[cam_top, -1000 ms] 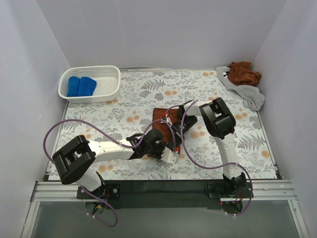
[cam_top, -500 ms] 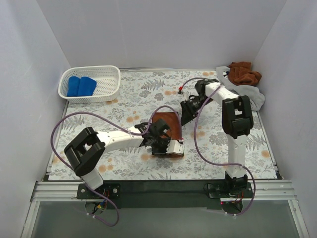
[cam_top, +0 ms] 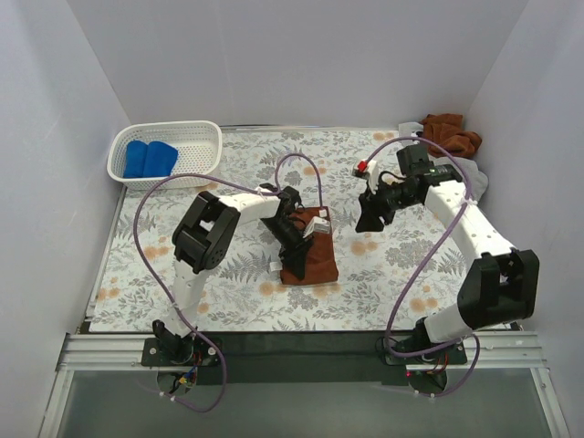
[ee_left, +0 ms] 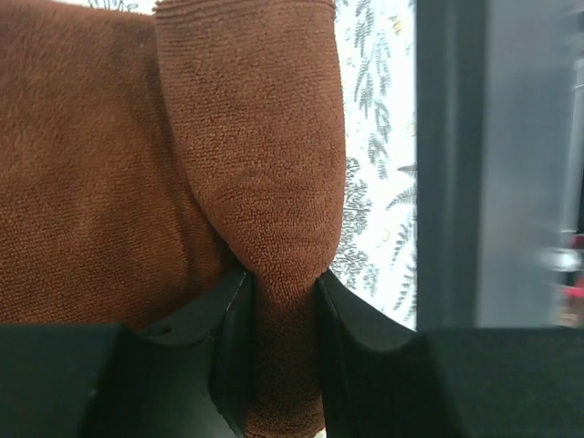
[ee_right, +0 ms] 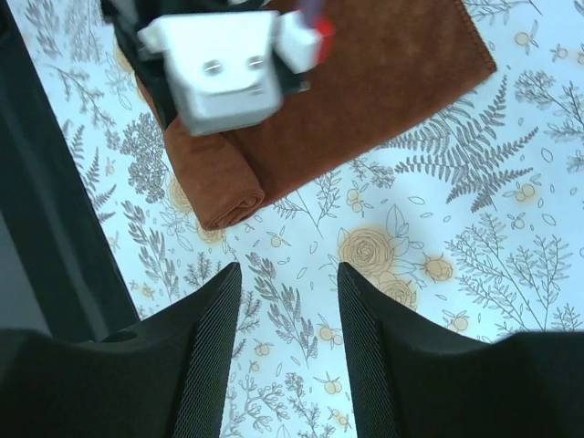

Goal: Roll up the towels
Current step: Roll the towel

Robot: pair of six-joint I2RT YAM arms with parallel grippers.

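Observation:
A rust-brown towel (cam_top: 312,265) lies partly rolled in the middle of the table. My left gripper (cam_top: 297,239) is on it, and in the left wrist view it (ee_left: 281,283) is shut on the towel's rolled fold (ee_left: 265,164). My right gripper (cam_top: 370,217) hangs open and empty to the right of that towel. Its wrist view shows its open gripper (ee_right: 287,269) over bare tablecloth, with the towel (ee_right: 365,91) beyond it. Two rolled bright blue towels (cam_top: 151,158) lie in the basket. A second rust-brown towel (cam_top: 449,134) and a light grey towel (cam_top: 465,182) lie crumpled at the far right.
The white perforated basket (cam_top: 205,132) stands at the far left corner. A floral cloth (cam_top: 228,292) covers the table. White walls close in the left, back and right sides. A black rail (cam_top: 292,342) runs along the near edge.
My right gripper left the brown towel and drew back to the right, open. My left arm swung its elbow inward and farther back, its gripper staying on the towel.

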